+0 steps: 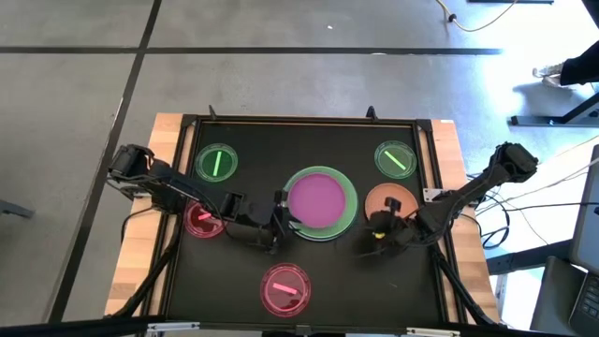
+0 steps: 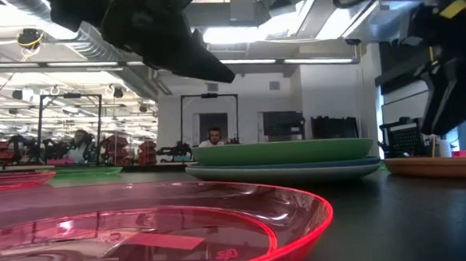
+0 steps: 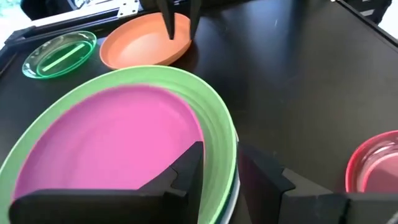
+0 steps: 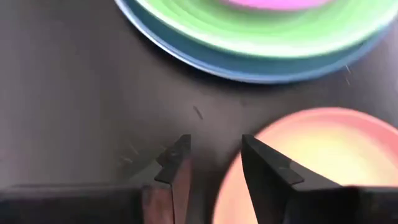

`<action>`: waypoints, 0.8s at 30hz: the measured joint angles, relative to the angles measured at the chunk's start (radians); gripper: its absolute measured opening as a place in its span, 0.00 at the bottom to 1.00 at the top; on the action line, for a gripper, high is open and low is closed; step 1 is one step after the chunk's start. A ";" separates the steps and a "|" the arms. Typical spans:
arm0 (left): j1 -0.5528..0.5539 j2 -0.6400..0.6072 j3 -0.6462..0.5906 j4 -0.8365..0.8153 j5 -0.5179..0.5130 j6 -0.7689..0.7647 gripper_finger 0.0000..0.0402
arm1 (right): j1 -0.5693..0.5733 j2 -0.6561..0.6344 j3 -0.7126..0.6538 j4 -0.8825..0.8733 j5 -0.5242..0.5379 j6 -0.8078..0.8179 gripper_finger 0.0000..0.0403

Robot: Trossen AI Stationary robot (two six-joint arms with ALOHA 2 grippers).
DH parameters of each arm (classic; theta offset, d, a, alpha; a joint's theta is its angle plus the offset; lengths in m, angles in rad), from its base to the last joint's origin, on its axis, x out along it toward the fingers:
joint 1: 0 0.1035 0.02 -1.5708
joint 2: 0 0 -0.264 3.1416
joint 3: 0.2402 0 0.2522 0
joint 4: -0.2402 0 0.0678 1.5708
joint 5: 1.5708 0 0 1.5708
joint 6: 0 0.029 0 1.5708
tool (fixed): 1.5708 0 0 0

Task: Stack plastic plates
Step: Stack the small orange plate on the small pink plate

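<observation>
A pink plate (image 1: 321, 198) lies on top of a green plate (image 1: 348, 213), which sits on a blue one (image 4: 205, 59) in the table's middle. To the stack's right an orange plate (image 1: 393, 198) lies flat. My left gripper (image 1: 279, 217) is open at the stack's left rim. In the left wrist view its fingers (image 3: 227, 171) straddle the green plate's rim (image 3: 224, 134). My right gripper (image 1: 380, 227) is open at the orange plate's near-left edge, and the orange rim (image 4: 233, 168) lies between its fingers (image 4: 211, 162). My left gripper has one finger (image 3: 189, 168) over the green plate's rim and one (image 3: 264, 177) outside it; whether either touches the plate, I cannot tell. My right gripper has one finger (image 4: 267, 168) over the orange plate's edge and one (image 4: 177, 165) over the mat; touch cannot be told.
Small green plates lie at the far left (image 1: 217, 162) and far right (image 1: 395, 159) of the black mat. Small pink-red plates lie under the left arm (image 1: 200, 221) and near the front edge (image 1: 284, 288). A raised black frame (image 1: 299, 120) borders the mat.
</observation>
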 joint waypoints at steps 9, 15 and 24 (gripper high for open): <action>0.000 0.000 0.000 0.000 -0.012 0.000 0.23 | -0.061 0.066 0.000 -0.031 -0.017 0.029 0.32; 0.000 0.000 0.000 -0.004 -0.012 0.000 0.23 | -0.122 0.108 0.000 -0.049 -0.026 0.027 0.32; 0.000 0.000 0.000 -0.009 -0.012 0.000 0.23 | -0.125 0.117 0.000 -0.013 -0.045 0.000 0.32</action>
